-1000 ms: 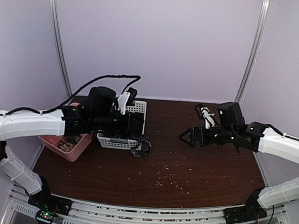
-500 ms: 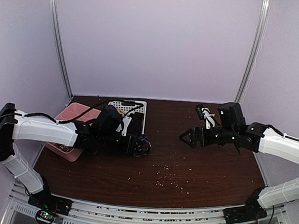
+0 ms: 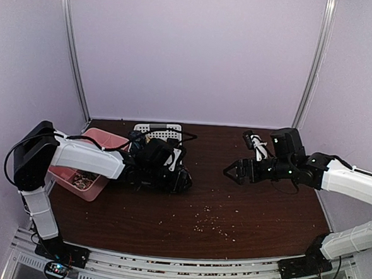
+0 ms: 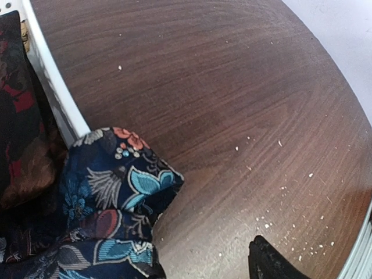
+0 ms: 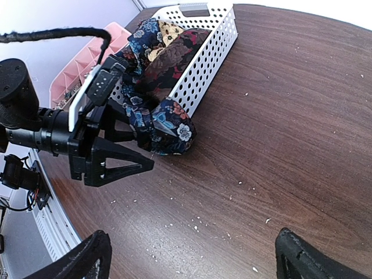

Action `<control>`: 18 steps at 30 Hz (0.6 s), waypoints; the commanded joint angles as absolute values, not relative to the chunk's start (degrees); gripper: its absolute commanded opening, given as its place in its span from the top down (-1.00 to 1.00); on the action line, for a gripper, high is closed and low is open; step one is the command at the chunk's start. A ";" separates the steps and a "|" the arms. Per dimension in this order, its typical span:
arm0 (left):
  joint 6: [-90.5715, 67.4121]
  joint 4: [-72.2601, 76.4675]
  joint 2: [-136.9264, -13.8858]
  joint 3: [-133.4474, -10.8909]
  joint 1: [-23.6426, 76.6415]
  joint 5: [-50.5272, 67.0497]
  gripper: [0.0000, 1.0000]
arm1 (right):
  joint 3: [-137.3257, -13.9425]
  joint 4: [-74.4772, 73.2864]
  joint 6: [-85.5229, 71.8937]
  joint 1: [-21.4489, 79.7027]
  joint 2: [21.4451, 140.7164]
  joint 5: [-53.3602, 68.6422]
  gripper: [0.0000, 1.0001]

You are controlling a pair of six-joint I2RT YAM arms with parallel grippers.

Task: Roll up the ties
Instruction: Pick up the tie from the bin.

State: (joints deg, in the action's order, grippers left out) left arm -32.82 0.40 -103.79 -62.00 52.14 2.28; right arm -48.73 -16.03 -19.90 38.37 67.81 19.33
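Pink tray [image 3: 76, 174] sits far left, untouched; not mine to handle. White basket [image 5: 215, 49] next to it holds the other ties [image 5: 174, 58] bundled inside, out of the way. The floral tie [image 5: 168, 131] spills over the basket's near wall and bunches on the table [image 4: 232, 87], touching the rim, which puts it on open wood where it could be laid flat and rolled. My left pincer [image 5: 152, 150] lies low by that bunch. Its jaws are spread wide, the upper finger against the cloth, the lower clear of it; nothing pinched that I can see. My right pincer [image 3: 230, 172] hangs above bare wood, well apart from the tie. It is fully spread and empty, probably waiting to pin one end.
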 commanded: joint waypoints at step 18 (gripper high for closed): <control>-24.45 2.64 -94.66 -65.68 54.45 2.76 1.00 | -48.26 -16.34 -20.21 37.62 66.05 19.34 -0.95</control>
State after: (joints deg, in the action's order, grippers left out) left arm -27.46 -0.10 -100.90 -63.66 53.32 1.32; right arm -48.47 -16.12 -19.92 38.02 67.59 19.31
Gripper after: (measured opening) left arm 0.027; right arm 0.976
